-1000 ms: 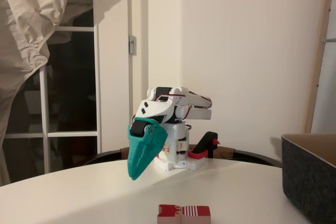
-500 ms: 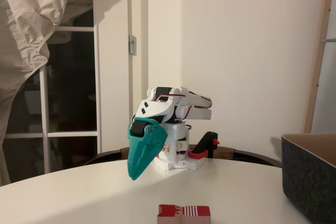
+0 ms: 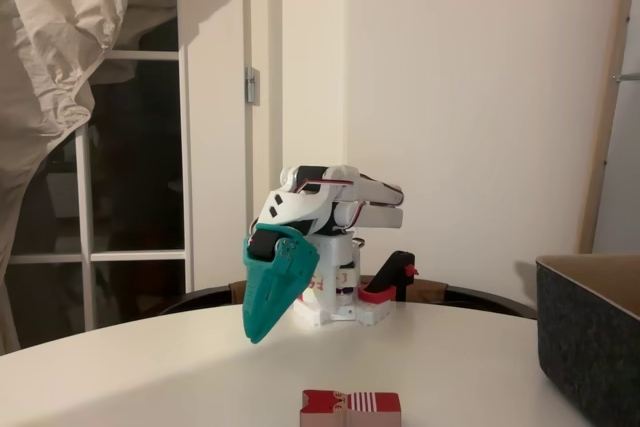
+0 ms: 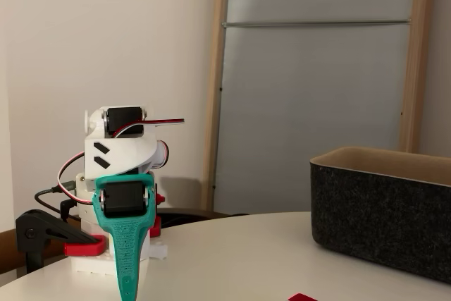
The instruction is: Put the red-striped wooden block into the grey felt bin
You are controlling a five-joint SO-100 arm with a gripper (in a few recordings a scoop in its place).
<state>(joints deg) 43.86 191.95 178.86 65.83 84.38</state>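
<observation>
Gripper (image 3: 262, 325) folded at my base, teal fingers pressed together, holding nothing; red-striped wooden block (image 3: 350, 408) lies forward of my tip, well apart; grey felt bin (image 4: 380, 209) beyond; spread fingers before descending, straddle block squarely.

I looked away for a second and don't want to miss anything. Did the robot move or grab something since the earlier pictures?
Nothing visibly changed. The teal gripper still hangs folded down with its jaws together above the table, holding nothing. The red-striped wooden block still lies untouched on the table, and the grey felt bin stays put.
</observation>
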